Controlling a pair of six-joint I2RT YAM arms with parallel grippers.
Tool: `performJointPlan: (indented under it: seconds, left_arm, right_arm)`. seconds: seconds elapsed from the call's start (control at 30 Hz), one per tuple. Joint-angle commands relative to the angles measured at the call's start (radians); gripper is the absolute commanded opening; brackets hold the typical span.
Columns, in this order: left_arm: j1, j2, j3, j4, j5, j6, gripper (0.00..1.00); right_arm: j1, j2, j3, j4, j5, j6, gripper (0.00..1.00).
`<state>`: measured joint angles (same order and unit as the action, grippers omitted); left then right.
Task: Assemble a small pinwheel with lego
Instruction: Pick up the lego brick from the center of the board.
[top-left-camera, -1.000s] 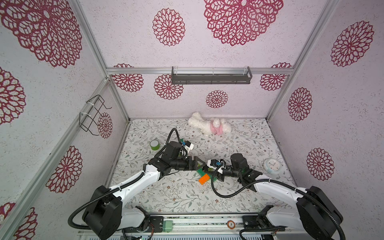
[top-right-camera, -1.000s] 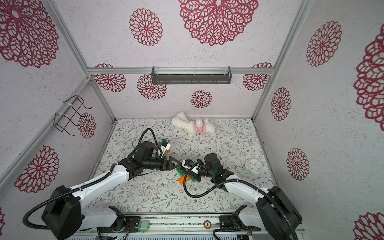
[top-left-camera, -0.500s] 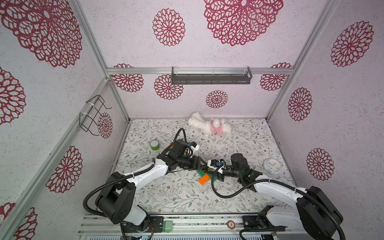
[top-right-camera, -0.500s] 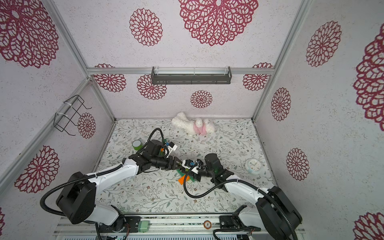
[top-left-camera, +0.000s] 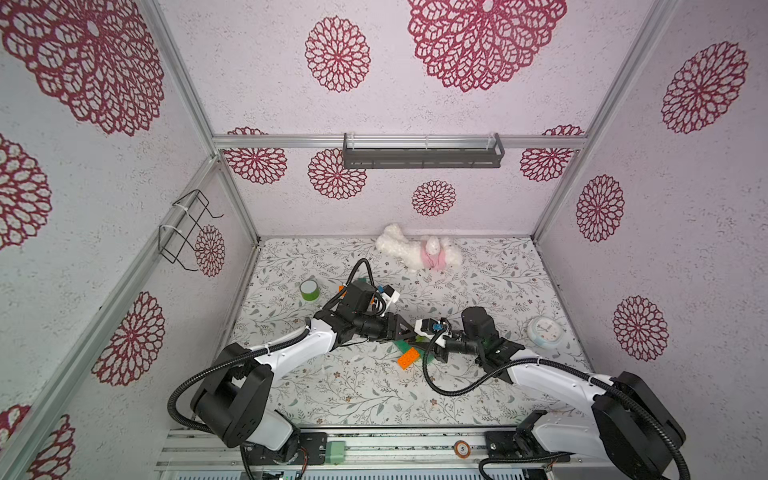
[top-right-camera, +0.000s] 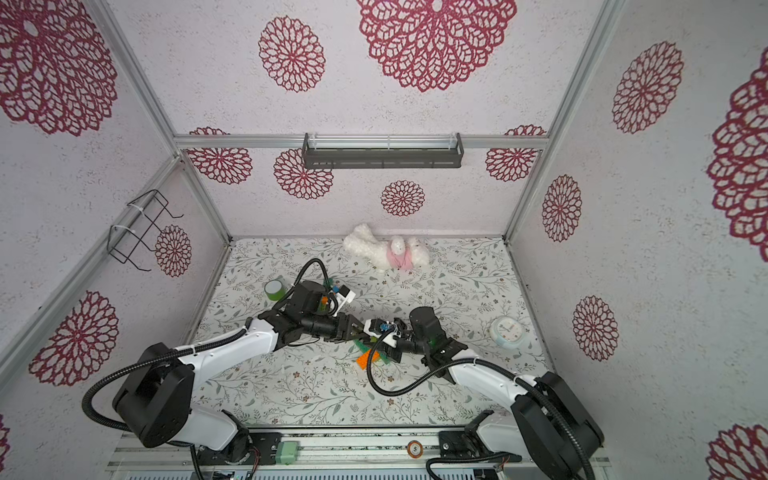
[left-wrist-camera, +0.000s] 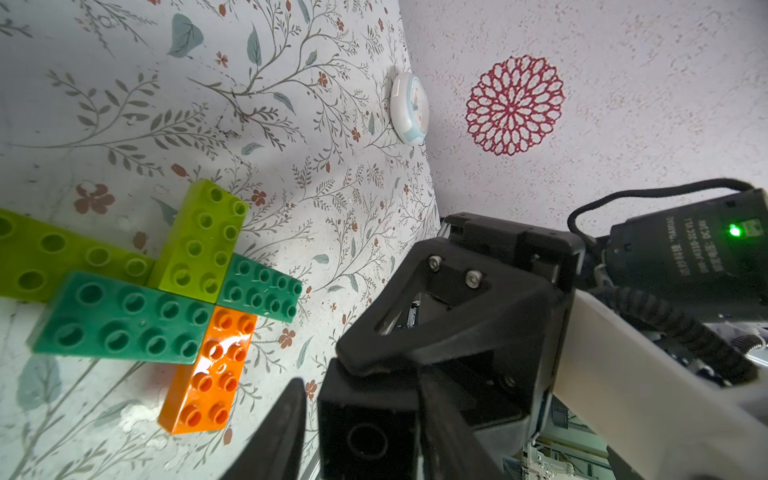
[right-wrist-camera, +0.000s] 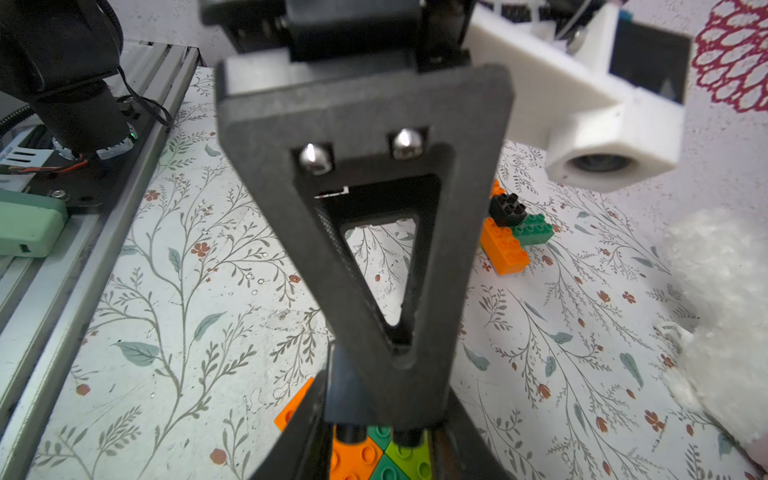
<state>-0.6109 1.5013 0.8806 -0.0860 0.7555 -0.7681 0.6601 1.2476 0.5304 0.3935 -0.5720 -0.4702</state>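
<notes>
My right gripper (right-wrist-camera: 374, 407) is clamped on a black square brick (left-wrist-camera: 365, 432), with a finger on each side of it in the right wrist view. My left gripper (top-left-camera: 409, 333) meets it tip to tip over the middle of the worktop (top-left-camera: 332, 395). Its fingers (left-wrist-camera: 286, 424) flank the same brick, and a sliver of gap shows beside one of them. I cannot tell whether they pinch it.

Just beneath the brick lies the pinwheel (left-wrist-camera: 195, 291), flat on the worktop with studs up. Two lime green bricks (left-wrist-camera: 199, 241), two dark green bricks (left-wrist-camera: 124, 320) and one orange brick (left-wrist-camera: 212, 374) meet at a shared centre. I cannot tell whether the held brick touches it.

Farther out, beyond my left wrist, spare lego sits in a touching cluster: two spare orange bricks (right-wrist-camera: 503, 249), a spare dark green brick (right-wrist-camera: 534, 228) and a second black brick (right-wrist-camera: 505, 208) on top.

A green tape roll (top-left-camera: 309, 289) stands on the left side. A white plush toy (top-left-camera: 419, 253) lies by the back wall, and a small round white clock (top-left-camera: 545, 330) rests near the right wall.
</notes>
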Motion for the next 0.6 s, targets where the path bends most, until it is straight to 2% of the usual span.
performJointPlan:
  seconds: [0.0,0.23,0.33,0.43,0.47,0.57]
  left_arm:
    - [-0.007,-0.027,-0.019,0.043,0.028,-0.019,0.44]
    - [-0.006,-0.055,-0.042,0.099,0.020,-0.076,0.31]
    - [-0.003,-0.047,-0.042,0.109,0.001,-0.106,0.22]
    - [-0.001,-0.045,-0.066,0.205,0.014,-0.182,0.20]
    - [0.004,-0.048,-0.077,0.244,0.019,-0.211,0.19]
    - [0.027,-0.066,-0.112,0.347,0.037,-0.288,0.18]
  right_arm:
    - [-0.001,0.000,0.010,0.047,-0.011,0.020,0.38]
    - [-0.004,0.000,0.022,0.041,-0.005,0.054,0.44]
    - [-0.004,-0.006,0.013,0.068,0.009,0.086,0.56]
    - [-0.005,-0.018,-0.001,0.098,0.014,0.120,0.66]
    - [-0.006,-0.023,-0.006,0.107,0.016,0.128,0.74]
    - [-0.016,-0.039,-0.033,0.166,0.012,0.160,0.83]
